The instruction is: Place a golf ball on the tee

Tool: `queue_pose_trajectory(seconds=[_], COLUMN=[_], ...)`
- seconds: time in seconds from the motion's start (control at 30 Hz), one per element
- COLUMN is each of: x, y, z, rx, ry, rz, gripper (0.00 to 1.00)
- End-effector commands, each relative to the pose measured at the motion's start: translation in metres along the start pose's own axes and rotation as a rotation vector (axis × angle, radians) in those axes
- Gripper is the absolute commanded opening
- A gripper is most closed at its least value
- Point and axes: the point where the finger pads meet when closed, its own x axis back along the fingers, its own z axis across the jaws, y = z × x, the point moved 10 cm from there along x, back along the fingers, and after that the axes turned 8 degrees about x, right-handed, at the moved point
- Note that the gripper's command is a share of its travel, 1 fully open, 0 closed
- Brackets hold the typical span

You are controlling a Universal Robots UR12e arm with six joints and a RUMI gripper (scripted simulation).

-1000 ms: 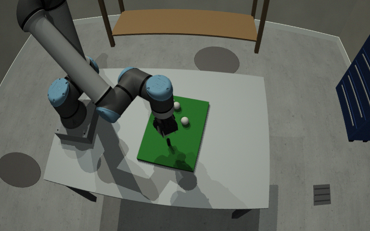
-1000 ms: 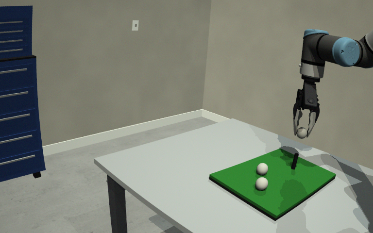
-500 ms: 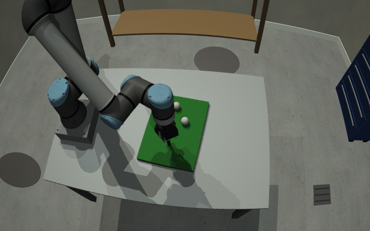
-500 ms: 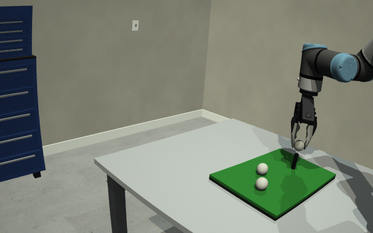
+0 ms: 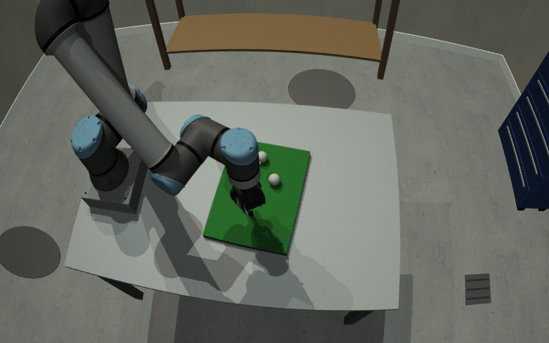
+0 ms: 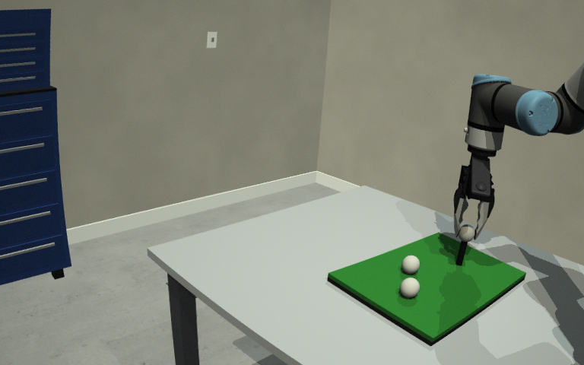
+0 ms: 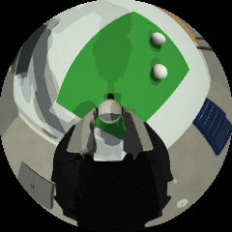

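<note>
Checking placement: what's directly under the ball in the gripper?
The black rubber tee stands right below the held golf ball, upright on the green mat. The gripper is shut on the ball. The tee's opening is covered, so contact and centering cannot be seen.

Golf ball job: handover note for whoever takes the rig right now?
End effector: shut on one golf ball, pointing down.
Ball sits right at the top of the black rubber tee on the green mat; whether it touches cannot be told.
Two spare balls lie on the mat, apart from the tee.
Done: pick and carry. Left: confirm centering, release, retreat upward.
</note>
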Motion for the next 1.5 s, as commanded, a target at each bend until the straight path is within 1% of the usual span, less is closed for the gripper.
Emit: queue_pose_trajectory(seconds=[0.0,0.2,0.23,1.37,1.47], x=[-0.0001,-0.0001,-0.0001,0.0000,0.0053], y=[0.0006,0.0006,0.0006,0.0006,0.0006], z=[0.0003,0.0003,0.0003,0.0003,0.0003], rx=[0.000,0.000,0.000,0.000,0.000], ry=[0.001,0.001,0.001,0.001,0.001], rz=[-0.001,-0.001,-0.001,-0.001,-0.001], gripper=[0.00,0.00,1.00,1.00,1.00])
